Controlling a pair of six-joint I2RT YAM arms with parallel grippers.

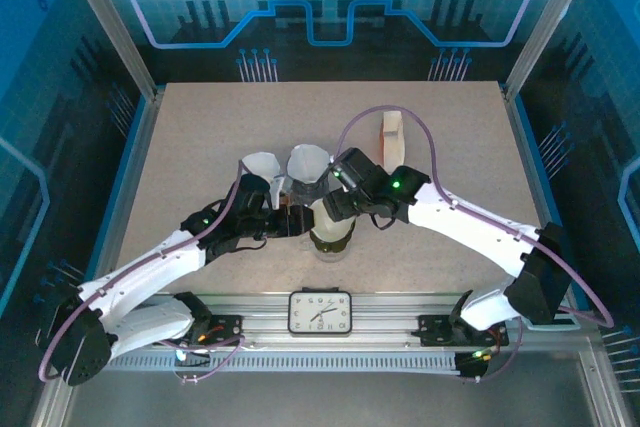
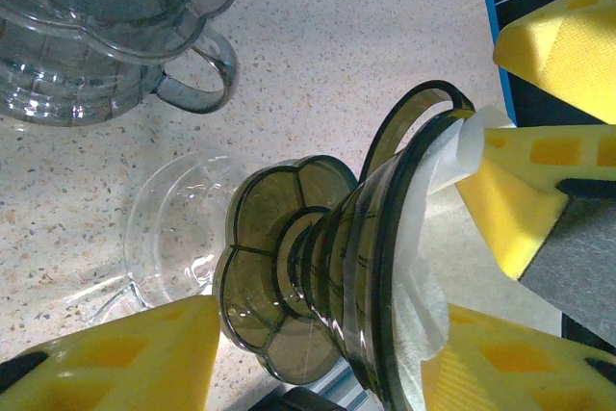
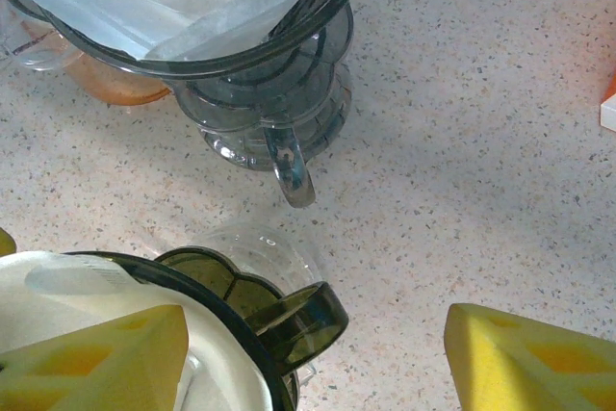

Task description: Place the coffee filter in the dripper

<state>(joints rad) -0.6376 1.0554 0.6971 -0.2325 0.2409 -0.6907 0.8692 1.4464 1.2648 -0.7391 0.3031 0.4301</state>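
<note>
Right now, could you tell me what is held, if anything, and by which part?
The left gripper seems to hold the dripper, one pad on its base, the other at its rim. The right gripper holds nothing; one finger presses the filter.

**Colours and patterns at the dripper station.**

The dripper is translucent smoky olive-grey with darker ribs, and the coffee filter lining it is plain white. The finger pads are bright yellow, marked with a grid of slightly deeper yellow squares. The stacked spare drippers are clear with a grey tint, and the glass stand is colourless. The table is beige with fine dark and tan speckles. The arms are white with black joints. The clock has a black case and a white face. The box is pale orange and white. The backdrop is blue, with a lighter grid and cyan circuit-like lines.
</note>
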